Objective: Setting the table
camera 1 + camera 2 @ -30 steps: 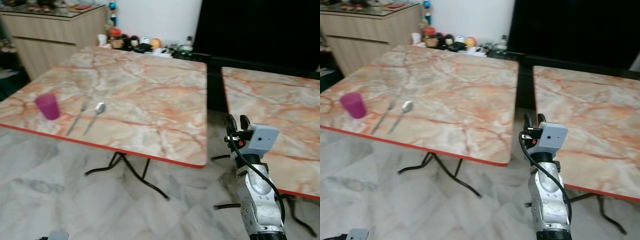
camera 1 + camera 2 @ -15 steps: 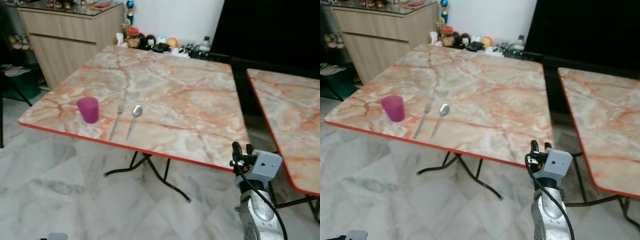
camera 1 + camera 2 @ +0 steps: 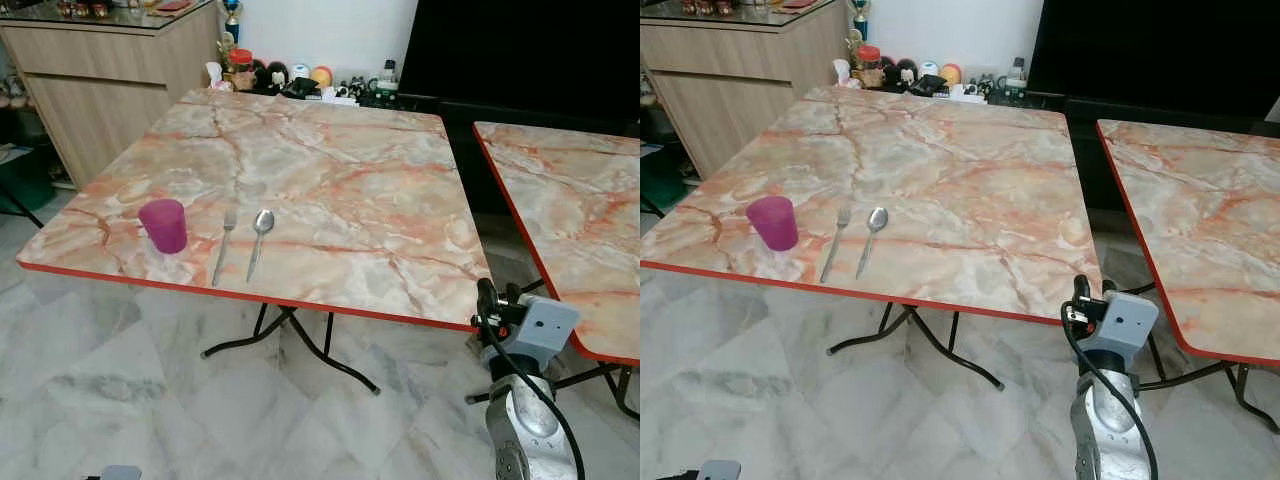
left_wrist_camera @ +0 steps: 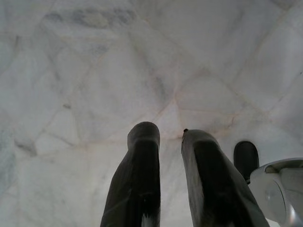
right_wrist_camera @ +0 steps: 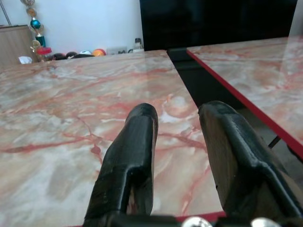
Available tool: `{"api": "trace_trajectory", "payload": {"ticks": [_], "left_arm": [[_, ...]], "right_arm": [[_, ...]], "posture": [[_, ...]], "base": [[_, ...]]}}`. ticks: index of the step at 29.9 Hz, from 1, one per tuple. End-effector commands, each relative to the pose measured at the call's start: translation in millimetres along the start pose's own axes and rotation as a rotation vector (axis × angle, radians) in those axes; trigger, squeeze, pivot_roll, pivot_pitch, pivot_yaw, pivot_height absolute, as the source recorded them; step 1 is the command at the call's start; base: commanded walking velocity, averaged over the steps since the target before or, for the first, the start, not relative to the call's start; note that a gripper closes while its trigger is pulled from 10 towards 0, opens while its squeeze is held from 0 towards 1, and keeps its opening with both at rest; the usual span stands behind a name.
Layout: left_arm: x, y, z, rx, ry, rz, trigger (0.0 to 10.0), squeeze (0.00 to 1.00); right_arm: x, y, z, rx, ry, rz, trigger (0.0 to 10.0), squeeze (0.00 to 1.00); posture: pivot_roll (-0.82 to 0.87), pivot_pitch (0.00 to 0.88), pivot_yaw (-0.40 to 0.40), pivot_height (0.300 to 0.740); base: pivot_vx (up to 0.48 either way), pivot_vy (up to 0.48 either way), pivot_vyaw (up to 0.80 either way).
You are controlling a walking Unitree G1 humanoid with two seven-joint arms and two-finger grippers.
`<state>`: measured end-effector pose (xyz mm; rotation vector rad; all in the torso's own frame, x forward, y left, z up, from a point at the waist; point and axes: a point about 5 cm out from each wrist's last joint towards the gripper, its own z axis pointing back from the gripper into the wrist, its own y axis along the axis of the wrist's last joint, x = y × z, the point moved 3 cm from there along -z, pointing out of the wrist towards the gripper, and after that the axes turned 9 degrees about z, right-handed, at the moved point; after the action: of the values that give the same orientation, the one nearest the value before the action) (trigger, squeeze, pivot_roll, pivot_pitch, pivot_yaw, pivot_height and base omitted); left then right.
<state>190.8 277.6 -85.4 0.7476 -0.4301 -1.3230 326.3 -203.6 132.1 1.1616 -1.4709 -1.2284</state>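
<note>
Translucent magenta cup (image 3: 163, 224); upright

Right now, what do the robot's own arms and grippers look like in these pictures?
The right arm is a silver, rounded metal shell with a black cable looping along it and a pale grey box-shaped wrist housing. The right gripper has two long, matte black, blunt-tipped fingers. The left gripper has the same two black fingers, beside a silver casing edge.

Camera backed off, swung left; right end effector (image 3: 497, 294) dropped but still above table (image 3: 400, 260) height.
</note>
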Motion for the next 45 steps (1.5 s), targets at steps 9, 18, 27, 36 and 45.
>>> {"api": "trace_trajectory", "payload": {"ticks": [9, 18, 27, 36, 45], "left_arm": [[-2.5, -9.3, 2.4, -0.032, 0.009, 0.01, 10.0, 0.0], [-2.5, -8.6, 2.2, -0.03, 0.011, 0.013, 10.0, 0.0], [-2.0, -8.5, 2.2, -0.028, 0.009, 0.008, 10.0, 0.0], [-1.2, -7.9, 2.0, -0.026, 0.003, -0.008, 10.0, 0.0], [-0.3, -8.0, 2.2, -0.022, 0.002, -0.007, 10.0, 0.0]], "right_arm": [[-2.7, 8.4, -4.7, 0.026, 0.005, -0.002, 10.0, 0.0], [-3.9, 10.8, -6.8, 0.037, 0.01, 0.0, 10.0, 0.0], [-5.9, 8.0, -5.8, 0.031, 0.016, 0.003, 10.0, 0.0], [-3.6, -12.1, 1.3, -0.036, 0.012, 0.006, 10.0, 0.0], [14.5, -79.4, 28.7, -0.277, -0.036, -0.019, 10.0, 0.0]], "posture": [[0.07, 0.086, -0.039, 0.74], [0.07, 0.086, -0.04, 0.74], [0.07, 0.087, -0.041, 0.74], [0.07, 0.087, -0.043, 0.74], [0.07, 0.087, -0.045, 0.74]], "base": [[0.0, 0.48, 0.0], [0.0, 0.48, 0.0], [0.0, 0.356, 0.0], [0.0, 0.0, 0.0], [0.0, 0.0, 0.0]]}}
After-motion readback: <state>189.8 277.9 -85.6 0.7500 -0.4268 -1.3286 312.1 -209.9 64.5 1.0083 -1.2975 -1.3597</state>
